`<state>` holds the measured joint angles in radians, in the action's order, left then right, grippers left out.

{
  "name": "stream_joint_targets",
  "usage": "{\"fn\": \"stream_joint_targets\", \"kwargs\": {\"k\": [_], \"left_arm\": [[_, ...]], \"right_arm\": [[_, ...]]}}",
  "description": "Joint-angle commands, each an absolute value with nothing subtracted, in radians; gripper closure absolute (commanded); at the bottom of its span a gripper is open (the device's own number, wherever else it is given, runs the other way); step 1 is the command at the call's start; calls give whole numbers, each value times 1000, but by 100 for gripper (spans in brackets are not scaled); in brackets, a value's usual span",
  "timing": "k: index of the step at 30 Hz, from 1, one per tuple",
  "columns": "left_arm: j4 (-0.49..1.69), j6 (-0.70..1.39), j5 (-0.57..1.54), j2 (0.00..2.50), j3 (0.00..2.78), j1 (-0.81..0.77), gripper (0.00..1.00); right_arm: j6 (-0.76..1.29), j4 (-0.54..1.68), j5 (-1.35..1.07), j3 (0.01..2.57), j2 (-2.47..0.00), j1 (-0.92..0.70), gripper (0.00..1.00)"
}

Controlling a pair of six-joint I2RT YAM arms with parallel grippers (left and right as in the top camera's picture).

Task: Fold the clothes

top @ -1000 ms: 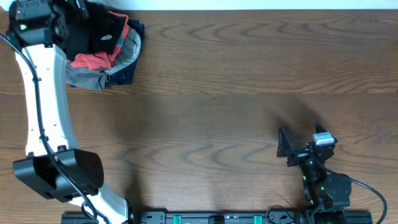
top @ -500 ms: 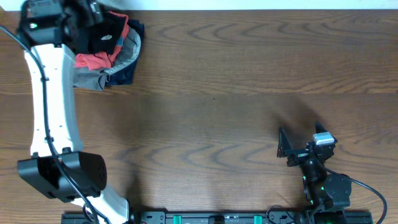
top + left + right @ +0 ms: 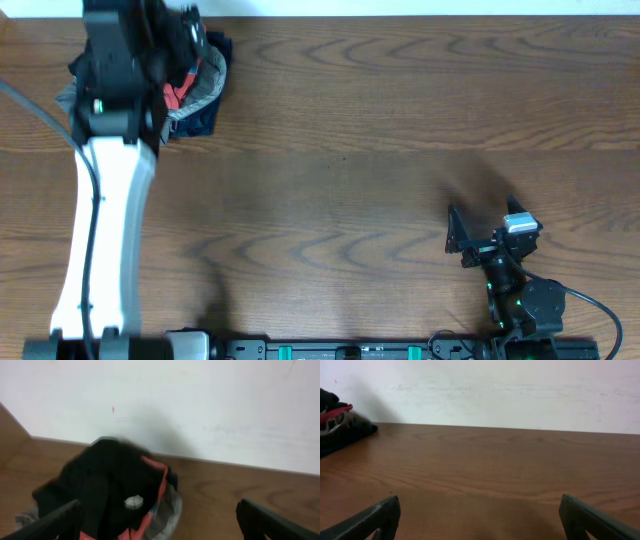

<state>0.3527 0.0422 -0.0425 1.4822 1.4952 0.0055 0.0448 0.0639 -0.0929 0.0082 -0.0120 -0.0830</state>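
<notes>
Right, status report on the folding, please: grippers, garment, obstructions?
Left gripper open, at black garment; right gripper open, empty. Garment bunched, unfolded. Red shirt, grey garment crowd it.

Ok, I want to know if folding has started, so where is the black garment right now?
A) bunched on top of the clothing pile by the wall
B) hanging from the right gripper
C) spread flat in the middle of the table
A: the black garment sits crumpled on top of the pile, and the left gripper near it is open and holds nothing.
</notes>
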Motion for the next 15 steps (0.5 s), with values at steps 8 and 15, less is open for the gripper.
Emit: {"fn": "stream_joint_targets", "kwargs": {"k": [8,15], "left_arm": [[51,66,-40,1078,875,30,2],[-116,66,-40,759,537,41,2]], "right_arm": [[58,67,-83,5,-5,-91,1],[58,67,-83,5,-5,-91,1]]}}
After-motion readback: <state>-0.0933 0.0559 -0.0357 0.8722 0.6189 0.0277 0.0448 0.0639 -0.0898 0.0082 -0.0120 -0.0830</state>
